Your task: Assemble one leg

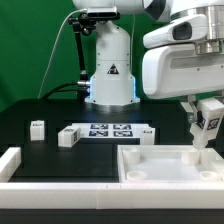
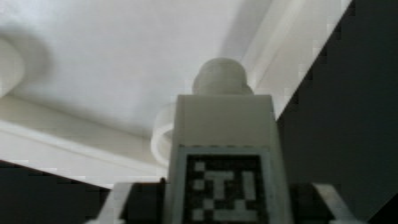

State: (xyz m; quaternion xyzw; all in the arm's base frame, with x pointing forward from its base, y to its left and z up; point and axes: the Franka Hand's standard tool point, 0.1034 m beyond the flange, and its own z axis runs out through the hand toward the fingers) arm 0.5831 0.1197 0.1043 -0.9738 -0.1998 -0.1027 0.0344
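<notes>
Our jaws grip the leg (image 1: 207,122) upright, rounded tip down, at the exterior view's right. We hold it just above the panel (image 1: 160,150), likely to line it up with a corner recess.

no legible txt | triangle sign (image 1: 112,72): arm base (image 1: 100,88) | tag (image 2: 221,188): leg (image 2: 221,110)

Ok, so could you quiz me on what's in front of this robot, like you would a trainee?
1. True or false: the claw is empty.
2. How many loose legs lie apart from the claw?
3. The held leg hangs over: A) the marker board, B) the white panel, C) the loose legs.
Key: 1. False, it grips a leg. 2. Three. 3. B.
</notes>
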